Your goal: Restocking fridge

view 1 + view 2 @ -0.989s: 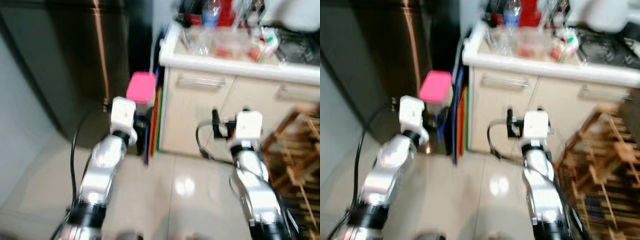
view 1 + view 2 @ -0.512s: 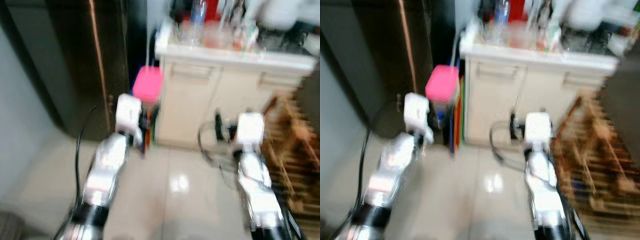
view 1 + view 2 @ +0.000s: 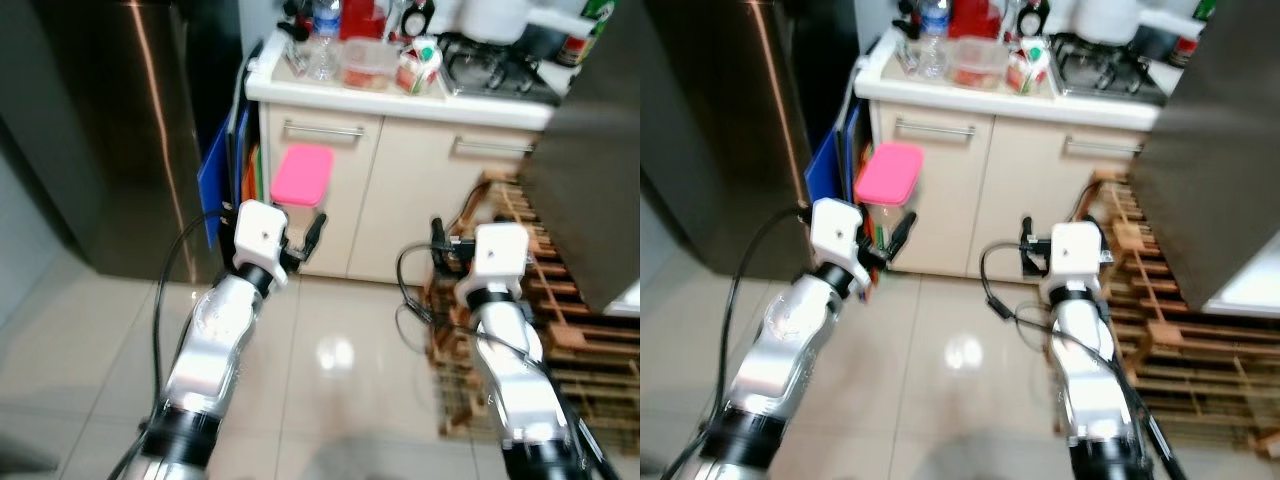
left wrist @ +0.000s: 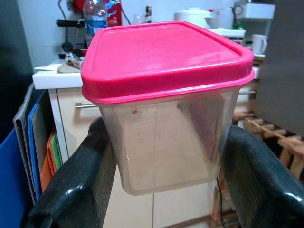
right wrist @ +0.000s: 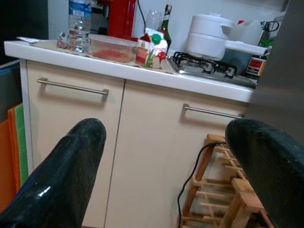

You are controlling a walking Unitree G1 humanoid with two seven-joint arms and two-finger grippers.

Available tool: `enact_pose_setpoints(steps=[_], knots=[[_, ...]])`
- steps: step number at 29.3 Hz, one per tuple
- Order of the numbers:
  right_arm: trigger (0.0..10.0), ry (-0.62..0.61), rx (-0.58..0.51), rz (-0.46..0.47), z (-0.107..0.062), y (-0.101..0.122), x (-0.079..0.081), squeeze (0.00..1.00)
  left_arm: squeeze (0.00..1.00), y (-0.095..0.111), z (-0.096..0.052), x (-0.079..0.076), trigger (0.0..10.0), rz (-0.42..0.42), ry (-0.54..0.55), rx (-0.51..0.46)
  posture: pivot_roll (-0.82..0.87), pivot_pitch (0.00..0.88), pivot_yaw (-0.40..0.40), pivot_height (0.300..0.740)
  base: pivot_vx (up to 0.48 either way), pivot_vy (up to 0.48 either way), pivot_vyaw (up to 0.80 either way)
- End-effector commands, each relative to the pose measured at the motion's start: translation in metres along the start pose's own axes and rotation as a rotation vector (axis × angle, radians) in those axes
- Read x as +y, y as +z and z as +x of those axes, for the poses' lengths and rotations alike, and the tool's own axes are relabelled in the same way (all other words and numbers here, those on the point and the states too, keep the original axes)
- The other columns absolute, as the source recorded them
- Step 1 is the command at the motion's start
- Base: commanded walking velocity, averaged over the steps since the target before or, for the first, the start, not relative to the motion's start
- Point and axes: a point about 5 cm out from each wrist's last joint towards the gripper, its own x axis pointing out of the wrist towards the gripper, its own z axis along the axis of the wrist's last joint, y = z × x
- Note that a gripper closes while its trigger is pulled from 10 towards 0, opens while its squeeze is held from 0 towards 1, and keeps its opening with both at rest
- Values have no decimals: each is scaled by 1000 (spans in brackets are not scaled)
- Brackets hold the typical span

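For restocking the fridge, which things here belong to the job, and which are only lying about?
Belonging to the job:
- pink-lidded clear container, held in the left gripper
- dark fridge

Lying about:
- water bottle
- juice carton
- wooden pallets
- right gripper, open and empty

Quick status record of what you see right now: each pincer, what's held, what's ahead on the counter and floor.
left pincer: shut on the clear container, held upright in front of the cabinet
container lid: pink, on
right pincer: open, holding nothing, pointed at the cabinet doors
counter: water bottle, clear food tub, carton, gas hob
floor right: wooden pallet
left side: dark fridge, coloured boards in the gap beside it
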Motion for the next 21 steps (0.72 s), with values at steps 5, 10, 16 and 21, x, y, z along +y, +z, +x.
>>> enact_pose_setpoints(steps=[5, 10, 16, 21], knots=[[10000, 13, -5, 44, -7, -1, 0, 0, 0, 2, 4, -3, 10000, 5, -10, -7, -80, 0, -9, 740, 0, -470, 0], [10000, 9, -2, 61, -6, -2, 4, 0, 0, 6, 3, -5, 10000, 14, -34, -18, -70, 0, 11, 740, 0, -469, 0], [10000, 14, -1, 68, -3, -4, 7, 0, 0, 10, 1, -2, 10000, 40, -47, -32, -55, 0, 21, 740, 0, -469, 0], [10000, 18, -1, 66, -2, -5, 8, 0, 0, 11, 2, 0, 10000, 46, -41, -28, -49, 0, 27, 740, 0, -469, 0]])
